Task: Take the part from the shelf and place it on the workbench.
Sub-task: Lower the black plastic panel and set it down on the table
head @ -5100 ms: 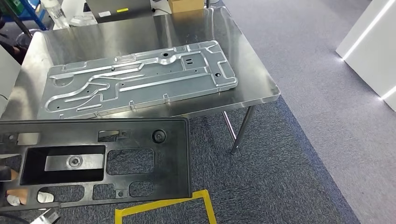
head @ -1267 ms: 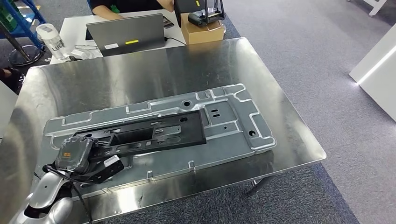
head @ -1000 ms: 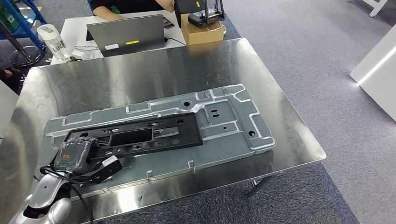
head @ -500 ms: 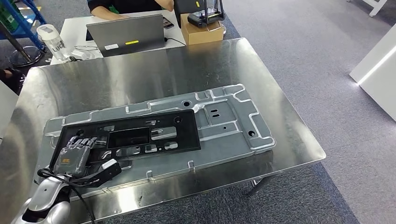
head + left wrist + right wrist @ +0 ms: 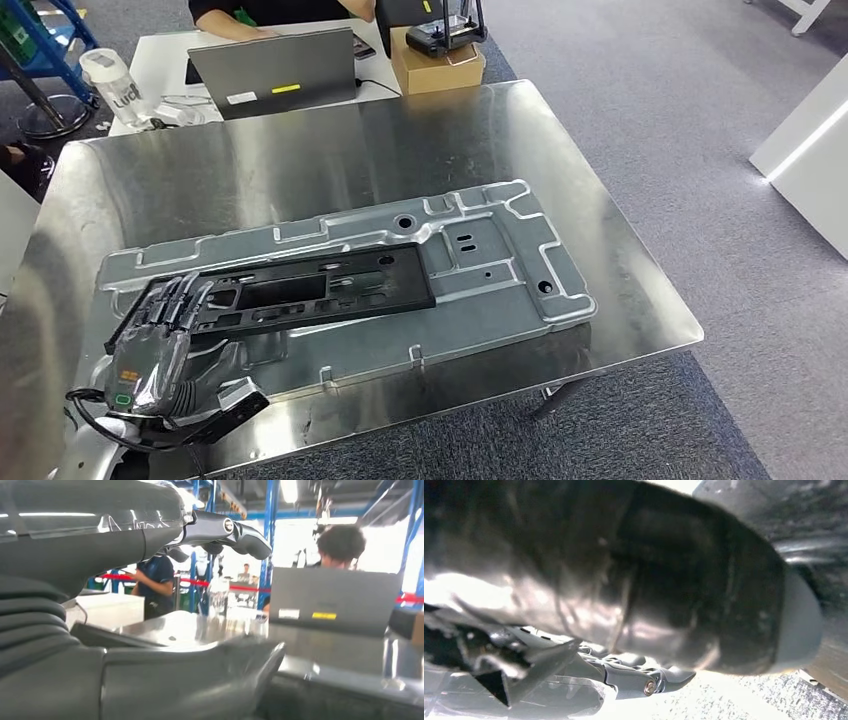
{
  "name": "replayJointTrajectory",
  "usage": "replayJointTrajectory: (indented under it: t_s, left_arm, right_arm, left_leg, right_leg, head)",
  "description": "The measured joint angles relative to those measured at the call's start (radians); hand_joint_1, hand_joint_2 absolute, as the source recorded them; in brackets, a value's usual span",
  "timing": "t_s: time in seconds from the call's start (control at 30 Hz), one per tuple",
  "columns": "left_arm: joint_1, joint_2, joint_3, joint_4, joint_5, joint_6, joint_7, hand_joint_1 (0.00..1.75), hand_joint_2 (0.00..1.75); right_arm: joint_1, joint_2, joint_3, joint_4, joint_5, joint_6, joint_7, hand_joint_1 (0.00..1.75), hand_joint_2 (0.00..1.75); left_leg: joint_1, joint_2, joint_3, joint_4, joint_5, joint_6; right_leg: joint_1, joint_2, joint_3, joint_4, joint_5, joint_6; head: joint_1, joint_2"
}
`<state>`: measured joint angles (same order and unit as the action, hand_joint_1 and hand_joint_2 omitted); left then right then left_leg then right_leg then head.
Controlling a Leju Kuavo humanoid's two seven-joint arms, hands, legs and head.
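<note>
— Where is the part [image 5: 300, 295] seen?
— It is laid flat on the metal panel [image 5: 500, 270] on the workbench [image 5: 330, 150].
— And the left hand [image 5: 155, 345]?
— Its fingers [image 5: 170, 300] are spread over the part's near end; nothing is gripped.
— The right hand [image 5: 634, 675]?
— Its fingers are extended.
</note>
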<state>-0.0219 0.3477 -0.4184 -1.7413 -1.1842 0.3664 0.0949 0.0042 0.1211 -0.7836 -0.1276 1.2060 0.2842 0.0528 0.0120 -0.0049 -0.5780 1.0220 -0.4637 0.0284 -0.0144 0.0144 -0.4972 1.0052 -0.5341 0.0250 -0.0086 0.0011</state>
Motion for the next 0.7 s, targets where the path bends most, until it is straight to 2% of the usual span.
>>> replayJointTrajectory:
  t_s: [0.07, 0.13, 0.17, 0.2, 0.23, 0.3, 0.33, 0.37, 0.4, 0.5, 0.53, 0.6, 0.67, 0.7]
  left_arm:
    - [0.005, 0.000, 0.001, -0.022, -0.002, 0.004, -0.001, 0.00, 0.00]
    - [0.011, 0.000, 0.001, -0.035, -0.002, 0.005, -0.001, 0.00, 0.00]
    - [0.015, 0.000, 0.001, -0.039, -0.003, 0.005, -0.001, 0.00, 0.00]
    - [0.018, 0.000, 0.001, -0.042, -0.003, 0.005, -0.002, 0.00, 0.00]
    - [0.021, -0.001, 0.001, -0.044, -0.003, 0.005, -0.002, 0.00, 0.00]
    - [0.022, -0.001, 0.001, -0.046, -0.003, 0.005, -0.002, 0.00, 0.00]
    - [0.022, -0.001, 0.001, -0.046, -0.003, 0.006, -0.002, 0.00, 0.00]
    - [0.023, -0.001, 0.001, -0.047, -0.003, 0.006, -0.002, 0.00, 0.00]
    - [0.023, -0.001, 0.001, -0.049, -0.003, 0.007, -0.002, 0.00, 0.00]
    - [0.029, -0.001, 0.003, -0.056, -0.003, 0.011, -0.002, 0.00, 0.00]
    - [0.033, -0.001, 0.005, -0.058, -0.005, 0.013, -0.002, 0.00, 0.00]
    - [0.039, -0.001, 0.010, -0.063, -0.008, 0.017, -0.003, 0.00, 0.00]
    - [0.044, -0.001, 0.014, -0.066, -0.011, 0.022, -0.005, 0.00, 0.00]
    - [0.047, -0.001, 0.016, -0.066, -0.012, 0.024, -0.005, 0.00, 0.00]
  right_arm:
    - [0.000, 0.000, 0.000, 0.000, 0.001, 0.000, -0.004, 0.00, 0.00]
    - [0.000, -0.001, 0.000, 0.000, 0.001, 0.000, -0.007, 0.00, 0.00]
    - [0.000, -0.001, -0.001, 0.000, 0.001, 0.000, -0.008, 0.00, 0.00]
    - [0.000, -0.001, -0.001, 0.000, 0.001, 0.000, -0.009, 0.00, 0.00]
    - [0.000, -0.001, -0.001, 0.000, 0.001, 0.000, -0.010, 0.00, 0.00]
    - [0.000, -0.002, -0.001, 0.000, 0.002, 0.000, -0.009, 0.00, 0.00]
    - [0.001, -0.002, -0.001, -0.001, 0.002, 0.000, -0.010, 0.00, 0.00]
    - [0.001, -0.002, -0.001, 0.000, 0.003, 0.001, -0.010, 0.00, 0.00]
    - [0.001, -0.002, -0.001, 0.000, 0.004, 0.001, -0.010, 0.00, 0.00]
    - [0.000, 0.000, -0.001, 0.000, 0.004, 0.000, -0.010, 0.00, 0.00]
    - [0.000, 0.001, -0.001, 0.000, 0.004, 0.000, -0.009, 0.00, 0.00]
    - [0.000, 0.002, -0.002, 0.000, 0.003, 0.000, -0.006, 0.00, 0.00]
    - [0.000, 0.002, -0.002, -0.001, 0.003, 0.000, -0.004, 0.00, 0.00]
    - [0.000, 0.002, -0.002, -0.001, 0.003, 0.000, -0.004, 0.00, 0.00]
  left_leg:
    - [0.006, 0.003, 0.007, -0.014, 0.006, 0.010]
    - [0.005, 0.005, 0.009, -0.017, 0.006, 0.013]
    - [0.005, 0.006, 0.009, -0.016, 0.006, 0.013]
    - [0.005, 0.007, 0.009, -0.015, 0.007, 0.013]
    - [0.005, 0.007, 0.010, -0.013, 0.006, 0.011]
    - [0.006, 0.006, 0.011, -0.007, 0.004, 0.006]
    - [0.006, 0.004, 0.010, -0.003, 0.002, 0.002]
    - [0.004, 0.003, 0.008, 0.000, 0.001, -0.004]
    - [0.003, 0.001, 0.006, 0.002, 0.002, -0.009]
    - [0.003, 0.000, 0.001, 0.004, 0.004, -0.027]
    - [0.005, 0.001, -0.005, 0.016, -0.011, -0.032]
    - [0.008, 0.002, -0.036, 0.099, -0.083, -0.040]
    - [0.008, 0.002, -0.073, 0.220, -0.159, -0.044]
    - [0.008, 0.002, -0.078, 0.257, -0.173, -0.045]
  right_leg:
    - [0.001, -0.002, -0.025, 0.060, -0.041, 0.004]
    - [0.001, -0.003, -0.093, 0.194, -0.106, 0.005]
    - [0.001, -0.003, -0.125, 0.254, -0.123, 0.006]
    - [0.001, -0.003, -0.145, 0.285, -0.121, 0.007]
    - [0.001, -0.003, -0.144, 0.274, -0.097, 0.007]
    - [-0.001, -0.004, -0.095, 0.154, -0.019, 0.005]
    - [0.001, -0.003, -0.068, 0.092, 0.010, 0.002]
    - [0.003, -0.003, -0.050, 0.050, 0.027, -0.003]
    - [0.005, -0.002, -0.044, 0.030, 0.031, -0.008]
    - [0.007, -0.002, -0.051, 0.022, 0.039, -0.030]
    - [0.006, -0.003, -0.054, 0.018, 0.045, -0.038]
    - [0.004, -0.007, -0.065, 0.014, 0.058, -0.054]
    - [0.007, -0.010, -0.083, 0.017, 0.068, -0.060]
    - [0.008, -0.011, -0.092, 0.019, 0.073, -0.061]
  head:
    - [0.000, 0.000]
    - [0.000, 0.000]
    - [0.000, 0.000]
    - [0.000, 0.000]
    - [0.000, 0.000]
    - [0.000, 0.000]
    - [0.000, 0.000]
    - [0.000, 0.000]
    - [0.000, 0.000]
    - [0.000, 0.000]
    - [0.000, 0.000]
    - [0.000, 0.000]
    - [0.000, 0.000]
    - [0.000, 0.000]
